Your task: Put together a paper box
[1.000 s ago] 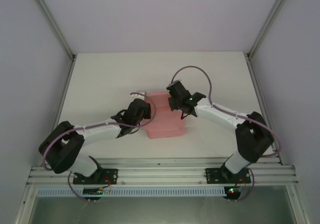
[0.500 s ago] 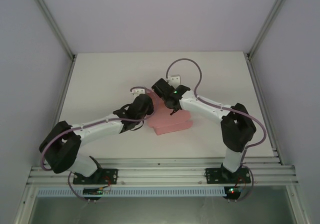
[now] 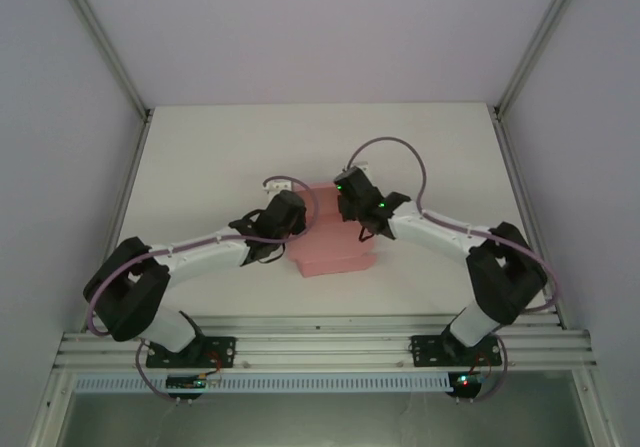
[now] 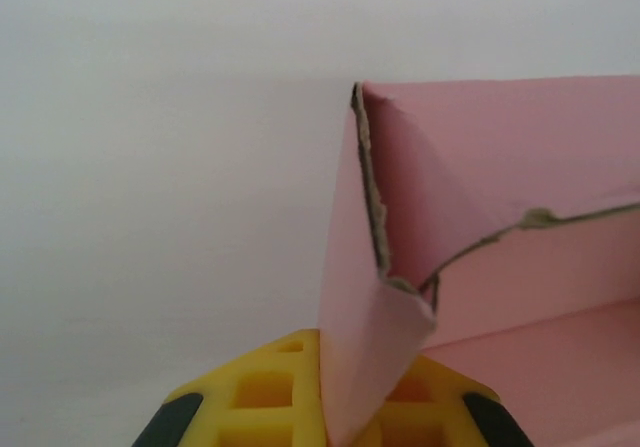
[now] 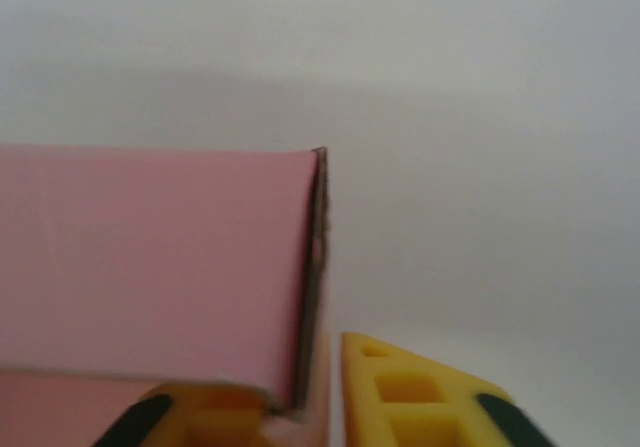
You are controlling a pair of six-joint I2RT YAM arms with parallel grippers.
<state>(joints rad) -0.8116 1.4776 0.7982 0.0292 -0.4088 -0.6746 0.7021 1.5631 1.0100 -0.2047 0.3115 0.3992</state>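
Hard to read from above: the fingertips of the left gripper (image 3: 300, 223) and of the right gripper (image 3: 365, 227), both tucked beneath dark wrist bodies. Cut off at the bottom edge of the left wrist view: its yellow fingers (image 4: 262, 399), just the tips on show. Cut off at that view's right side, and at the right wrist view's left side: the paper box (image 3: 335, 245) of pink card. Blurred in the right wrist view, most of all along the card's dark cut edge.

Left gripper: closed tight on a folded corner flap of the box, card pinched between the two yellow tips and rising straight ahead of them. Beyond and to the right of that grip, a raised pink wall with a rough brown edge running across it; lower right, a flat pink panel.

Right gripper: fingers (image 5: 410, 392) a little apart, one on each side of an upright card wall. Card end directly between the tips, the left tip partly covered by pink. Pressing or merely straddling: cannot tell. Rest of that wall stretching away to the left of the tips.

From above: box lying on the white table (image 3: 200, 167) between the two grippers, just right of the left one, left of and nearer the bases than the right one.
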